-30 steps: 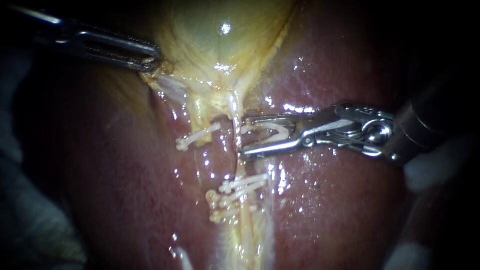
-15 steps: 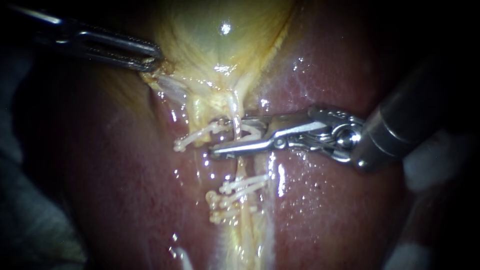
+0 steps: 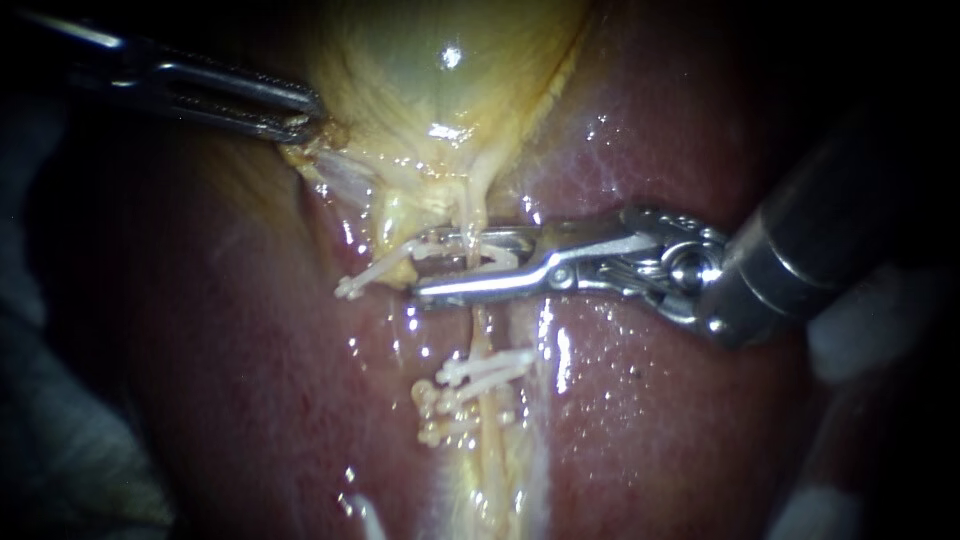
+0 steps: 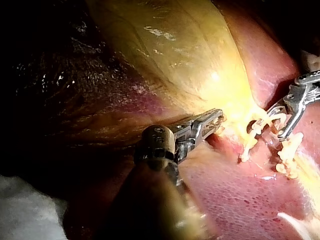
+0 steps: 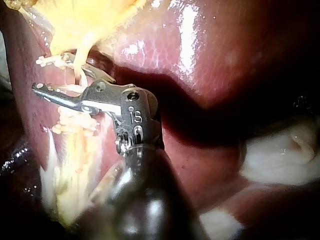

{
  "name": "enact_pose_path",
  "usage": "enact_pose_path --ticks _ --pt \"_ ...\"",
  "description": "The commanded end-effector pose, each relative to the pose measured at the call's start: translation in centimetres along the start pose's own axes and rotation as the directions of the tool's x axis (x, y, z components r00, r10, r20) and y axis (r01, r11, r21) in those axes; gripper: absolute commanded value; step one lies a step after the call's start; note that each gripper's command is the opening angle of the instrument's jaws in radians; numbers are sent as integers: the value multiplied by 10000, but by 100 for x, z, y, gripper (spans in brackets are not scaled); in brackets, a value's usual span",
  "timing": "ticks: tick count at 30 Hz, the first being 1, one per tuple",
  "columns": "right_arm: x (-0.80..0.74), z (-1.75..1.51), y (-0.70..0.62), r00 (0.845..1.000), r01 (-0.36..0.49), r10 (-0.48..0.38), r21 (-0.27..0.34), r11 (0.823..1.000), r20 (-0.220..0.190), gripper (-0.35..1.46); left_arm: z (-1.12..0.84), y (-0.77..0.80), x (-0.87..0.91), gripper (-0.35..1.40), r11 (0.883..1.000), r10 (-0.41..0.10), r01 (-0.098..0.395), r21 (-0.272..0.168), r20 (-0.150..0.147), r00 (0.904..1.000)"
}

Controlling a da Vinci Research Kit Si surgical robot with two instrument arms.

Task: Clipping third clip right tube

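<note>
Endoscope view, right instrument (image 3: 423, 268) jaws narrow, holding clip (image 3: 500, 262) astride right tube (image 3: 477, 215) — left instrument (image 3: 305, 118) clamping gallbladder (image 3: 440, 95) edge.

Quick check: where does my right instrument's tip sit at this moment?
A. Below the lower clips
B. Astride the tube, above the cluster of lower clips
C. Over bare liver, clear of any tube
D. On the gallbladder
B: the right instrument reaches across the tube, which runs through it beside the clip it carries, above the lower clips.

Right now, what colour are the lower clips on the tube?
Off-white clips, clearest in the endoscope view.
</note>
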Motion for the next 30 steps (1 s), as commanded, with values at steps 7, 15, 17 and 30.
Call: enact_pose_path --ticks 7,15,17,30 --pt "5 -2 -9 9993 -291 279 506 9983 238 42 0 0 0 -35 10000 3 -3 -2 -1 10000" --pt "12 -5 -12 9987 -374 351 683 9970 357 35 0 0 0 -35 10000 3 -3 -3 -1 10000" --pt "13 -6 -13 9985 -442 418 681 9967 358 30 0 0 0 -35 10000 3 -3 -3 -1 10000" --pt "16 -8 -15 9965 -810 800 489 9955 222 -35 0 -1 0 -35 10000 3 -3 -3 -1 10000"
